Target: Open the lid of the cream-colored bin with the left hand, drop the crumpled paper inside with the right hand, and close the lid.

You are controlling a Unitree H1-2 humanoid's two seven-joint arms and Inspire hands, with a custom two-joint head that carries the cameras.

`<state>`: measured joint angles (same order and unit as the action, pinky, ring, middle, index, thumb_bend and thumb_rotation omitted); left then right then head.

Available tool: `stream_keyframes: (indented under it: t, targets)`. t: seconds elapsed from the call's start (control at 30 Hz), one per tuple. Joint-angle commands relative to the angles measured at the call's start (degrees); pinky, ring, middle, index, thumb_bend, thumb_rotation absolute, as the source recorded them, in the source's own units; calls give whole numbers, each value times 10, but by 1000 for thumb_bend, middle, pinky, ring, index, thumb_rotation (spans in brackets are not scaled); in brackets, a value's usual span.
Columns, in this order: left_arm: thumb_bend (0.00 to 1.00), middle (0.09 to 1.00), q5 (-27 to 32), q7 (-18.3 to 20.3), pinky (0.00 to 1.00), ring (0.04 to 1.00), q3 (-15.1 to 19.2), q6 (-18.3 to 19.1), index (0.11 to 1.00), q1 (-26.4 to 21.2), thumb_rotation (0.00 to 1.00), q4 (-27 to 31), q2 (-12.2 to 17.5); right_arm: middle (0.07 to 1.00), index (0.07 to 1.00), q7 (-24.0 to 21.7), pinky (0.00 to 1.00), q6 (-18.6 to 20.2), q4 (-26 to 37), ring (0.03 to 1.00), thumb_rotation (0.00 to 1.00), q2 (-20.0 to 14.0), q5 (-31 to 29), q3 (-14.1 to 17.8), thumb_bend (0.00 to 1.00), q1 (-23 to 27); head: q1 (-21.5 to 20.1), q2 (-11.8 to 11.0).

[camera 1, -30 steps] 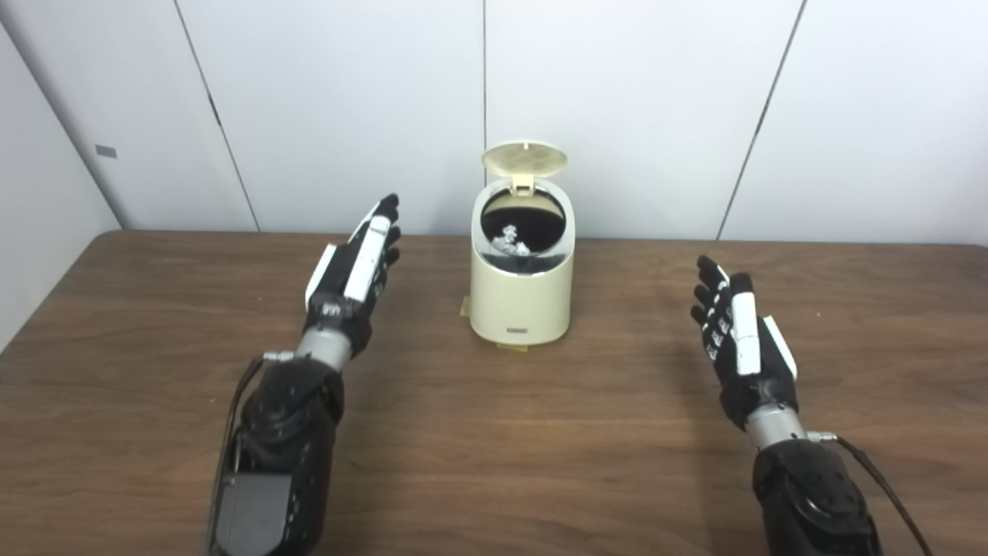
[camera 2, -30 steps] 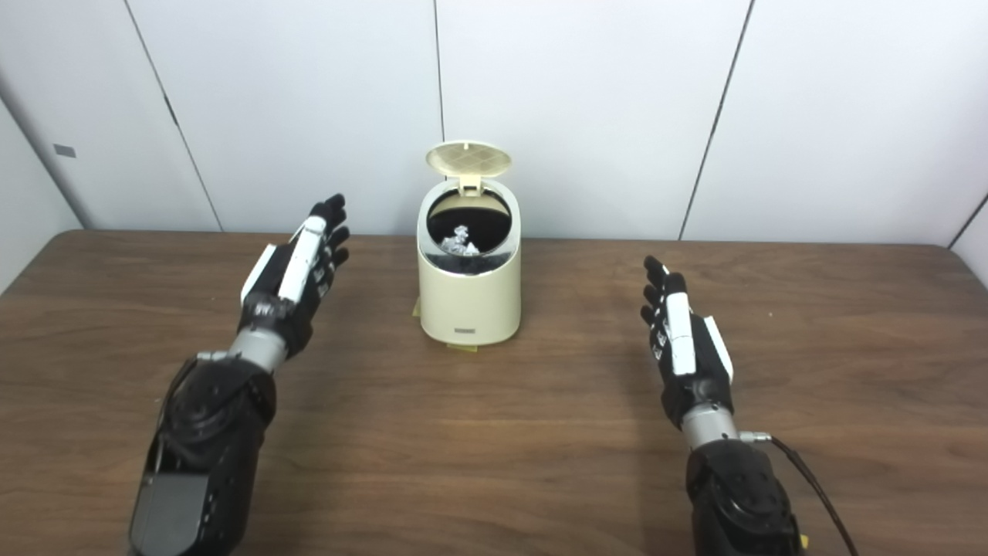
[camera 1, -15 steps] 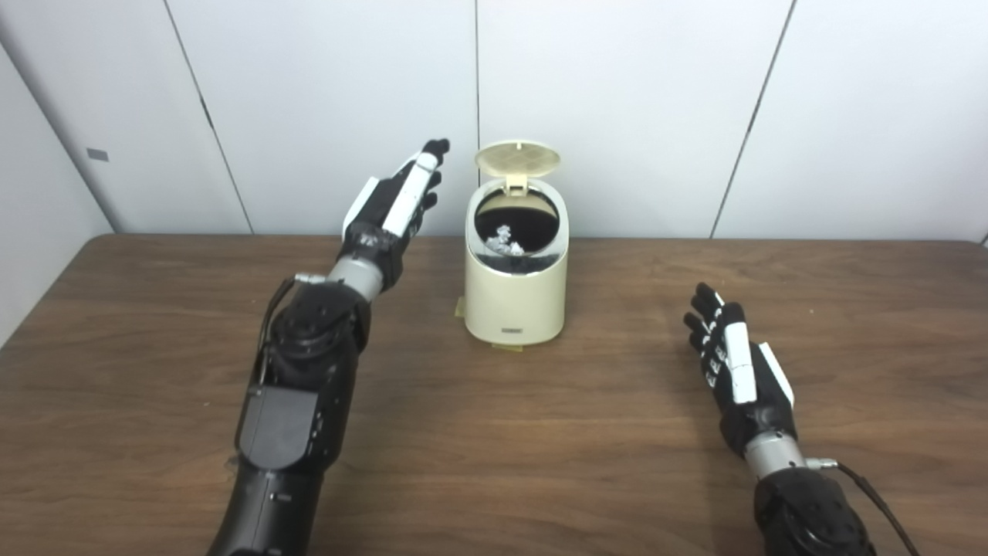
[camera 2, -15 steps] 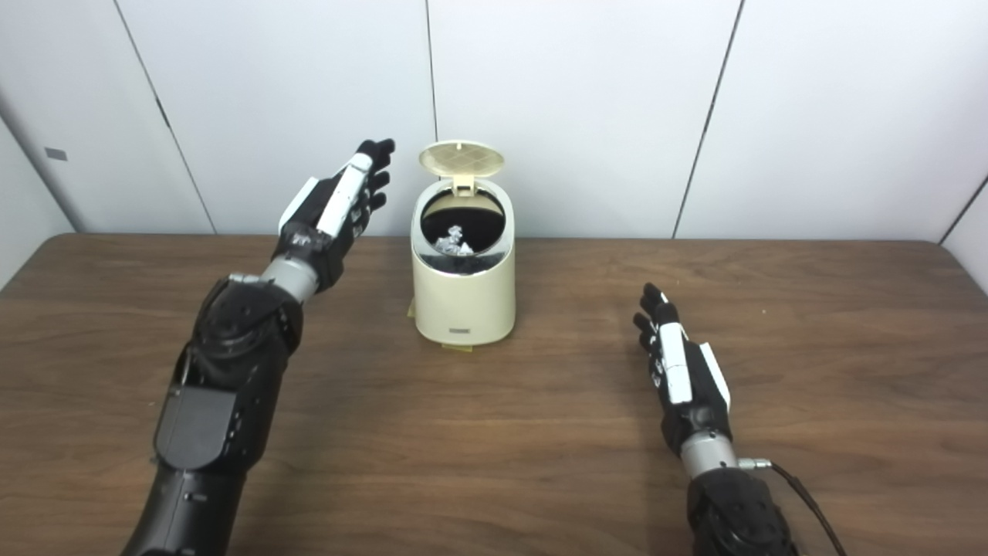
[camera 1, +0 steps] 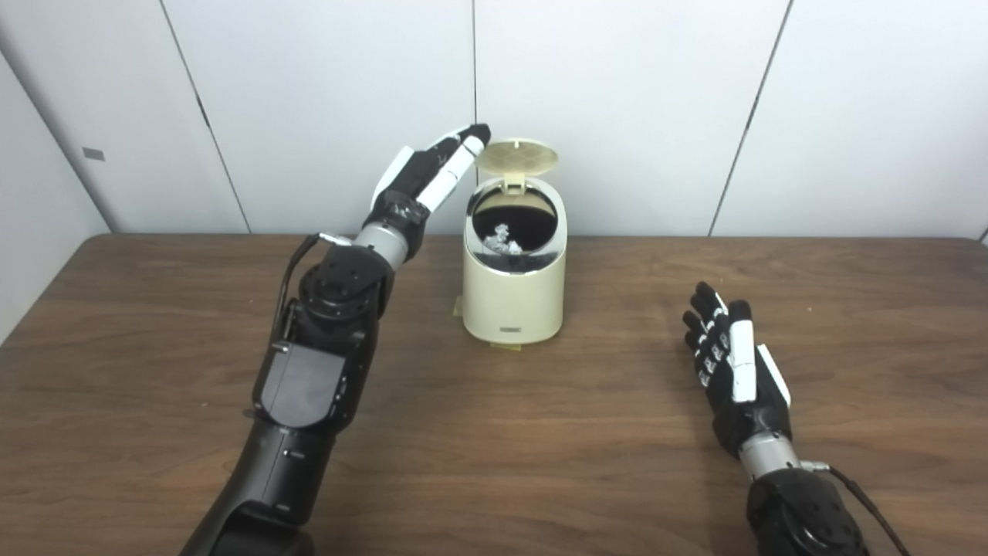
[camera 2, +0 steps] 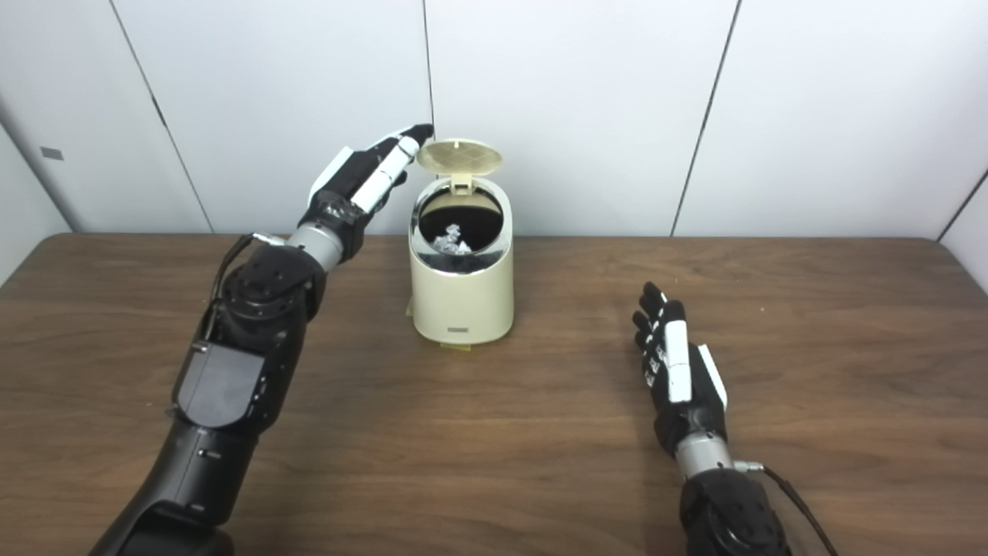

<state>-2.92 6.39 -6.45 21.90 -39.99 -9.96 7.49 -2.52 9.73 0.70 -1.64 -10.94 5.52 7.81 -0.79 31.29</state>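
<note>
A: What's the biggest thing in shot?
B: Brown wood-grain tabletop (camera 1: 494, 432), w/ white wall panels (camera 1: 617, 108) behind its far edge.

A: And the arms?
B: Left arm (camera 1: 309, 371) comes in bottom left and reaches far, angled up. Left hand (camera 1: 424, 174) is raised at lid height, fingers (camera 1: 463, 150) stretched out straight and close together, holding nothing. Tips sit just beside the lid's left edge; can't tell if they touch it.

A: Right side?
B: Right hand (camera 2: 678, 378) is near the right, low over the tabletop, well apart from the bin. Fingers (camera 2: 652, 332) extended and a bit spread, pointing far, empty.

A: Where's the bin?
B: Cream-colored bin (camera 1: 512, 282) stands upright at center, toward the far edge, between the two hands but closer to the left one. Small tan bits (camera 1: 505, 347) stick out from under its base, near side and left side.

A: Lid?
B: Lid (camera 1: 517, 157) is open, tipped up on the hinge at the far rim, its ribbed underside facing the camera.

A: Paper?
B: Crumpled paper (camera 1: 502, 239) is inside the bin, seen thru the dark opening, toward the left.
</note>
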Motion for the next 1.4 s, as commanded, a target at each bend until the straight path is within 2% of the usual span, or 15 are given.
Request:
stream_keyframes:
  t: [0.0, 0.07, 0.17, 0.33, 0.47, 0.57, 0.6, 0.73, 0.97, 1.17, 1.37]
  targets:
    - [485, 983, -30, -6, 992, 999, -13, -46, 931, -37, 847, 0, 10, 1000, 993, -7, 1000, -12, -4, 1000, 1000, 6, -12, 1, 714, 17, -2, -2]
    - [510, 977, -59, -6, 968, 995, -29, -46, 912, -40, 931, -3, 18, 1000, 994, -4, 1000, -16, -7, 1000, 1000, 7, -15, 2, 722, 19, 0, -3]
    - [526, 962, -121, -12, 938, 986, -65, -59, 858, -45, 985, -11, 36, 1000, 996, 0, 1000, -18, -10, 997, 1000, 8, -15, 3, 731, 22, 2, -4]
    - [553, 896, -203, -27, 800, 904, -104, -80, 784, -40, 996, -6, 53, 1000, 989, 8, 1000, -38, -29, 984, 1000, 2, 13, -4, 703, 29, 2, -3]
    - [589, 889, -244, -36, 766, 901, -116, -97, 740, -36, 1000, -9, 58, 1000, 988, 15, 1000, -43, -38, 987, 1000, 6, 25, -6, 713, 34, -2, 8]
    - [628, 901, -287, -41, 762, 915, -131, -111, 721, -35, 1000, -12, 68, 998, 984, 27, 966, -68, -51, 974, 1000, -3, 79, -28, 723, 35, -8, 12]
    - [651, 911, -300, -43, 768, 925, -136, -116, 722, -35, 1000, -13, 71, 999, 977, 30, 961, -74, -55, 979, 1000, -5, 91, -34, 765, 35, -9, 12]
    - [657, 918, -337, -50, 801, 933, -152, -148, 685, -32, 1000, -20, 80, 1000, 986, 42, 965, -81, -58, 988, 1000, -11, 139, -56, 778, 30, -9, 12]
    - [663, 906, -377, -62, 824, 932, -166, -198, 641, -18, 963, -22, 84, 1000, 996, 48, 969, -69, -51, 988, 1000, -11, 155, -60, 750, 30, -6, 8]
    - [670, 895, -408, -63, 828, 937, -174, -212, 638, -8, 930, -21, 84, 992, 996, 47, 975, -53, -44, 986, 1000, -12, 156, -60, 736, 30, -10, 10]
    - [663, 903, -472, -75, 826, 946, -202, -232, 614, 5, 953, -20, 101, 989, 993, 50, 933, -45, -30, 978, 1000, -17, 177, -64, 754, 29, -13, 13]
